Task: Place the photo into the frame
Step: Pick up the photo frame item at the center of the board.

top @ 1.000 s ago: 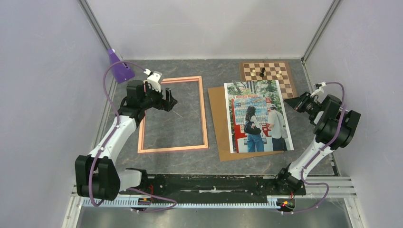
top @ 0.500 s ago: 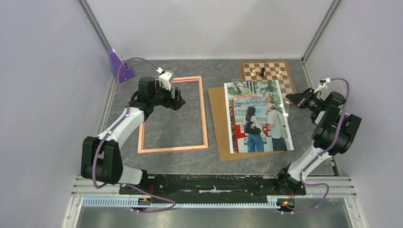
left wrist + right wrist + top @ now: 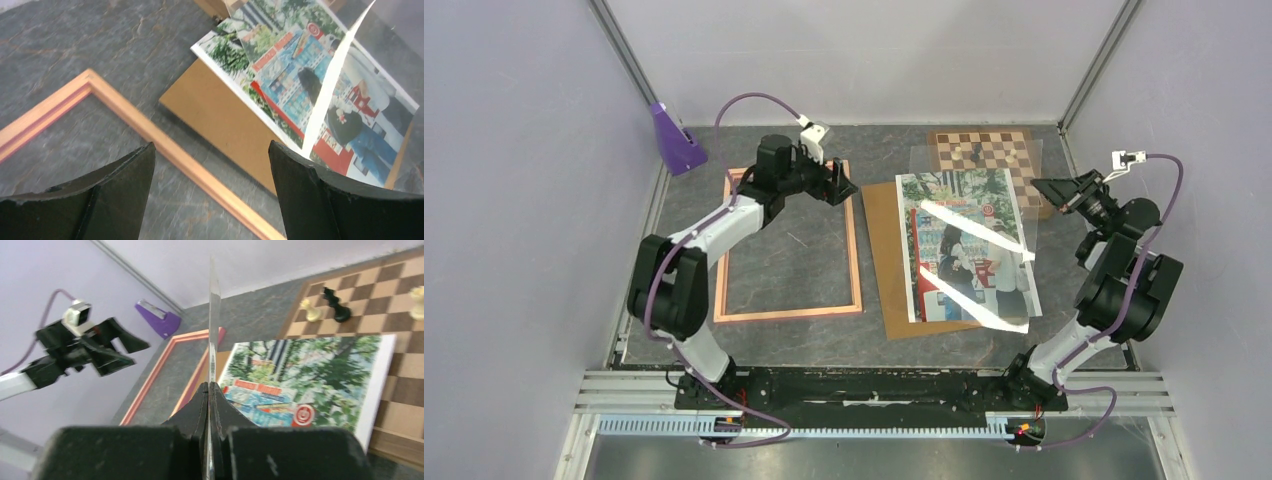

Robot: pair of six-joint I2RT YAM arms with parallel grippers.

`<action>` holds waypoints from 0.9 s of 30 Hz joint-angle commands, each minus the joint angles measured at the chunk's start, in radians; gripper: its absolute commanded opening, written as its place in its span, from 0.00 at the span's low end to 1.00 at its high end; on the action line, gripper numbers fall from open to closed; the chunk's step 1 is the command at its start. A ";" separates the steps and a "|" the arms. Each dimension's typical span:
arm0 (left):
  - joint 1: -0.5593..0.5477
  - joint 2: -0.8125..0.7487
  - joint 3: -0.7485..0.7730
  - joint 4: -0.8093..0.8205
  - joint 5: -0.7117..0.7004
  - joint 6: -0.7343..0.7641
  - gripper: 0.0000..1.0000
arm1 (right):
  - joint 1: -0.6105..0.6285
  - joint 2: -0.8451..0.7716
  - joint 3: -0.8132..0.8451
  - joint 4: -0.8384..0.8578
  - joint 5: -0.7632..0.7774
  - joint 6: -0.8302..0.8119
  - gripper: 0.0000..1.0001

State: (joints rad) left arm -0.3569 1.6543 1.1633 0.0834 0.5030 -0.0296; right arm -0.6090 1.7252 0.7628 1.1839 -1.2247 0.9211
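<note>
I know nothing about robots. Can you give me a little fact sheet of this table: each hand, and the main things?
Left hand: open, empty, above the far right corner of the thin-edged pink rectangular picture frame
Right hand: shut on a thin clear sheet, held over the photo
Photo: large colour print of a woman at a red vending machine, lying on a plain brown backing board, outside the frame
Behind: brown-and-cream chessboard

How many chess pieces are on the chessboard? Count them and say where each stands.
3. A small cream piece and a black piece stand side by side on the chessboard; a second cream piece stands to their right, cut by the picture's edge. Others may be hidden.
</note>
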 commanded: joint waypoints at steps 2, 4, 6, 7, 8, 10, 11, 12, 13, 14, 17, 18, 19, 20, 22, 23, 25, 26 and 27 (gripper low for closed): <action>-0.022 0.138 0.138 0.167 0.096 -0.117 0.90 | -0.002 -0.024 -0.012 0.607 -0.053 0.484 0.00; -0.028 0.182 0.185 0.159 0.116 -0.137 0.90 | -0.002 -0.045 -0.023 0.628 -0.059 0.509 0.00; -0.045 0.208 0.216 0.134 0.106 -0.109 0.90 | -0.001 -0.084 -0.042 0.571 -0.060 0.467 0.00; -0.054 0.217 0.232 0.105 0.096 -0.086 0.90 | -0.001 -0.114 -0.047 0.483 -0.061 0.410 0.00; -0.062 0.225 0.253 0.080 0.090 -0.065 0.90 | -0.001 -0.141 -0.050 0.391 -0.059 0.341 0.00; -0.075 0.239 0.276 0.054 0.091 -0.056 0.90 | 0.003 -0.208 -0.045 0.119 -0.047 0.109 0.00; -0.081 0.244 0.283 0.051 0.091 -0.056 0.90 | 0.008 -0.246 -0.033 -0.078 -0.038 -0.022 0.00; -0.086 0.250 0.292 0.044 0.099 -0.056 0.90 | 0.016 -0.282 0.000 -0.320 -0.018 -0.216 0.00; -0.089 0.257 0.302 0.042 0.114 -0.065 0.90 | 0.026 -0.308 0.046 -0.536 0.007 -0.411 0.00; -0.092 0.268 0.312 0.041 0.123 -0.074 0.90 | 0.043 -0.328 0.088 -0.756 0.028 -0.551 0.00; -0.094 0.287 0.337 0.041 0.133 -0.081 0.90 | 0.071 -0.348 0.115 -0.824 0.025 -0.581 0.00; -0.094 0.292 0.343 0.042 0.136 -0.080 0.90 | 0.075 -0.357 0.106 -0.798 0.025 -0.550 0.00; -0.094 0.296 0.348 0.043 0.141 -0.077 0.90 | 0.079 -0.367 0.104 -0.795 0.026 -0.541 0.00; -0.094 0.300 0.349 0.046 0.152 -0.075 0.90 | 0.084 -0.377 0.105 -0.802 0.025 -0.542 0.00; -0.094 0.308 0.349 0.059 0.172 -0.081 0.90 | 0.092 -0.397 0.104 -0.810 0.023 -0.535 0.00; -0.094 0.313 0.349 0.064 0.183 -0.083 0.90 | 0.097 -0.406 0.102 -0.808 0.021 -0.529 0.00; -0.094 0.322 0.349 0.076 0.200 -0.087 0.90 | 0.108 -0.429 0.097 -0.796 0.020 -0.508 0.00; -0.094 0.326 0.353 0.076 0.207 -0.085 0.90 | 0.113 -0.440 0.095 -0.783 0.018 -0.489 0.00; -0.094 0.329 0.354 0.075 0.214 -0.081 0.90 | 0.116 -0.451 0.093 -0.762 0.014 -0.469 0.00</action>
State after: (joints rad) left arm -0.4522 1.9621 1.4750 0.1242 0.6559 -0.1005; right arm -0.5117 1.3464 0.8505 0.3950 -1.2018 0.4423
